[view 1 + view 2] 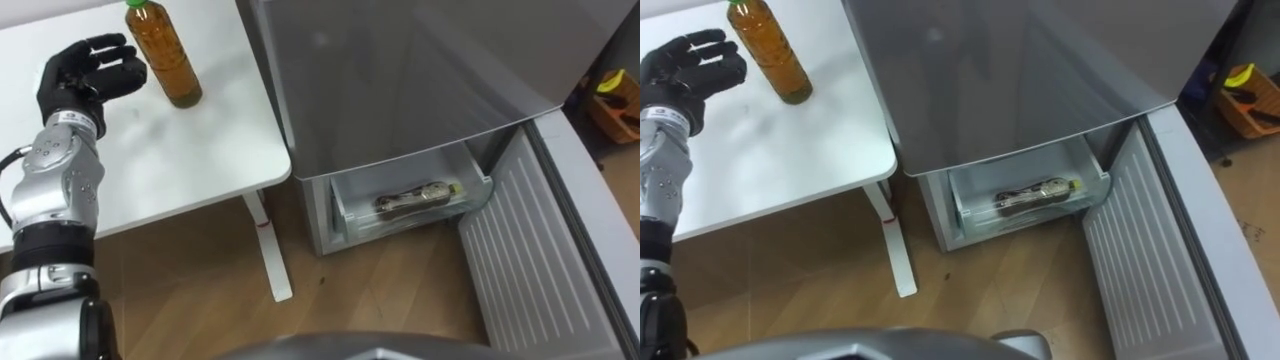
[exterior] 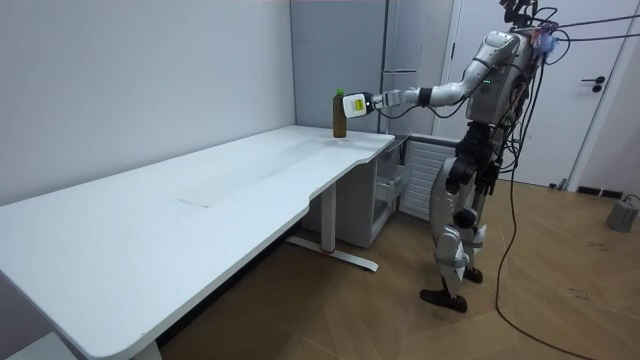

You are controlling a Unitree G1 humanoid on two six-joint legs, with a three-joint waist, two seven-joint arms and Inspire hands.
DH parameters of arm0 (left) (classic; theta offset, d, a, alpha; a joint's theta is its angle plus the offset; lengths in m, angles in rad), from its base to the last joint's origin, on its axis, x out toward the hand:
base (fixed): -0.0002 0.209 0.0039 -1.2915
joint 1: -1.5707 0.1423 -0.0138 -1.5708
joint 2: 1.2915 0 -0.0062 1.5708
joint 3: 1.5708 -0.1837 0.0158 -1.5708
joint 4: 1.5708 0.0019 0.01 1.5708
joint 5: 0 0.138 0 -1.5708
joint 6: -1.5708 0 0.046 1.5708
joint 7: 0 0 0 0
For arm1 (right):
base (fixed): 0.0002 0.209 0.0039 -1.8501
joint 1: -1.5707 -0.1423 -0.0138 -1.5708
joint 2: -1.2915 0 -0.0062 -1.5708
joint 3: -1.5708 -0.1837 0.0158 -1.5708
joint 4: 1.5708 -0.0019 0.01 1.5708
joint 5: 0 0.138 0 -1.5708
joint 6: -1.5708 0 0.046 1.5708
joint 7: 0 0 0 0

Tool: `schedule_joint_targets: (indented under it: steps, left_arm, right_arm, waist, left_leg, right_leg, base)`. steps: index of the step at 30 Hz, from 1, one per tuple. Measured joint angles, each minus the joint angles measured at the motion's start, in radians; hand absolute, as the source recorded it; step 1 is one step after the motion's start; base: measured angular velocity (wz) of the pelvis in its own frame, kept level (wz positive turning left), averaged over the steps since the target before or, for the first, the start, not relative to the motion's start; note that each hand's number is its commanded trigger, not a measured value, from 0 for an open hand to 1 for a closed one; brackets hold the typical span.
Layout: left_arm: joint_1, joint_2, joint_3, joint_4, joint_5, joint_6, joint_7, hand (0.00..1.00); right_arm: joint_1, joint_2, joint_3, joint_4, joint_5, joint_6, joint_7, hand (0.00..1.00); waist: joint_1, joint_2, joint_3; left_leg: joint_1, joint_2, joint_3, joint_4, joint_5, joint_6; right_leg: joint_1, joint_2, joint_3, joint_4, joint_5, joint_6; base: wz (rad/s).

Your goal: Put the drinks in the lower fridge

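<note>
The left hand (image 1: pixel 88 70) hovers over the white table (image 1: pixel 190 170) with its fingers loosely spread, gripping nothing. Just beside it an amber drink bottle (image 1: pixel 165 55) with a green cap stands upright. To the right, the grey fridge (image 1: pixel 400 80) has its lower drawer (image 1: pixel 345 215) open, with another bottle (image 1: pixel 415 197) lying inside on its side.

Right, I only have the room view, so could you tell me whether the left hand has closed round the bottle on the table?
Observer: Not yet. The left hand is open, fingers relaxed, just beside the bottle and not wrapped round it.
Operator: Thank you. And is the lower fridge ready to take it?
Observer: Yes, and its drawer already holds one drink, lying on its side.
</note>
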Motion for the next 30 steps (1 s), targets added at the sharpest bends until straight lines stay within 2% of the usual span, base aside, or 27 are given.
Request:
schedule_joint_targets:
  steps: [7, 8, 9, 10, 11, 12, 17, 21, 27, 30]
  left_arm:
    - [0.0, 0.001, 0.0, -0.002, -0.001, 0.0, 0.006, 1.0]
    - [0.0, 0.001, 0.0, -0.002, -0.001, 0.0, 0.006, 0.97]
    - [0.0, 0.001, 0.0, -0.002, -0.001, 0.0, 0.006, 0.83]
    - [0.0, 0.001, 0.0, -0.002, -0.001, 0.0, 0.006, 0.58]
    - [0.0, 0.001, 0.0, -0.002, -0.001, 0.0, 0.006, 0.06]
    - [0.0, 0.001, 0.0, -0.003, -0.001, 0.0, 0.006, 0.0]
    - [-0.006, 0.001, -0.001, -0.004, -0.006, 0.0, 0.02, 0.0]
    - [-0.044, 0.003, -0.004, -0.004, -0.025, -0.001, 0.04, 0.0]
    - [-0.064, 0.003, -0.02, -0.009, -0.04, -0.001, 0.05, 0.0]
    - [-0.064, 0.003, -0.021, -0.03, -0.038, -0.001, 0.066, 0.0]
  right_arm:
    - [-0.003, 0.0, 0.0, -0.003, 0.0, -0.001, 0.005, 0.0]
    - [-0.003, 0.0, 0.0, -0.003, 0.0, -0.001, 0.006, 0.0]
    - [-0.003, 0.0, 0.0, -0.003, 0.0, -0.001, 0.01, 0.0]
    - [-0.003, 0.0, 0.0, -0.003, 0.0, -0.001, 0.015, 0.0]
    - [-0.003, 0.0, 0.0, -0.003, 0.0, -0.001, 0.017, 0.0]
    - [-0.003, 0.0, 0.0, -0.003, 0.0, -0.001, 0.02, 0.0]
    - [-0.004, -0.001, 0.0, -0.002, 0.001, -0.002, 0.02, 0.0]
    - [-0.018, -0.002, 0.0, 0.0, 0.005, -0.002, -0.001, 0.0]
    - [-0.035, -0.003, 0.001, 0.0, 0.01, -0.002, -0.02, 0.0]
    - [-0.038, -0.005, 0.001, 0.001, 0.017, -0.001, -0.02, 0.0]
  waist:
    - [-0.001, 0.0, 0.0001]
    - [-0.001, 0.0, 0.0001]
    - [-0.001, 0.0, 0.0003]
    - [-0.001, 0.0, 0.0004]
    - [-0.001, 0.0, 0.0005]
    - [-0.001, -0.001, 0.0006]
    - [-0.001, 0.0, 0.0015]
    - [-0.001, 0.003, 0.0076]
    - [0.0, 0.006, 0.0067]
    - [0.001, 0.002, 0.0089]
  left_leg:
    - [0.0, 0.0, -0.002, -0.001, 0.0, 0.0]
    - [0.0, 0.0, -0.002, -0.001, 0.0, 0.0]
    - [0.0, 0.0, -0.002, -0.001, 0.0, 0.0]
    - [0.0, 0.0, -0.002, -0.002, 0.0, 0.0]
    - [0.0, 0.0, -0.002, -0.002, 0.0, 0.0]
    - [0.0, 0.0, -0.002, -0.002, 0.0, 0.0]
    - [-0.001, 0.0, 0.0, -0.002, 0.0, 0.0]
    - [-0.001, 0.0, 0.0, -0.005, 0.0, 0.0]
    - [-0.001, -0.001, 0.001, -0.01, 0.0, -0.001]
    - [-0.001, -0.001, 0.001, -0.012, 0.0, -0.001]
  right_leg:
    - [0.001, 0.0, 0.0, 0.002, 0.0, 0.0]
    - [0.001, 0.0, 0.0, 0.002, 0.0, 0.0]
    - [0.001, 0.0, 0.0, 0.001, 0.0, 0.0]
    - [0.001, 0.0, 0.0, 0.001, 0.0, 0.0]
    - [0.001, 0.0, 0.0, 0.001, 0.0, 0.0]
    - [0.001, 0.0, 0.0, 0.001, 0.0, 0.0]
    - [0.0, 0.0, 0.001, 0.001, 0.0, 0.0]
    - [-0.001, 0.0, 0.001, -0.001, 0.0, 0.0]
    - [-0.001, 0.0, -0.001, -0.004, 0.0, 0.0]
    - [-0.001, 0.0, -0.002, -0.007, 0.0, 0.0]
  base:
    - [0.0]
    - [0.0]
    - [0.0]
    - [0.0]
    - [0.0]
    - [0.0]
    - [0.0]
    - [0.0]
    - [0.0]
    - [0.0]
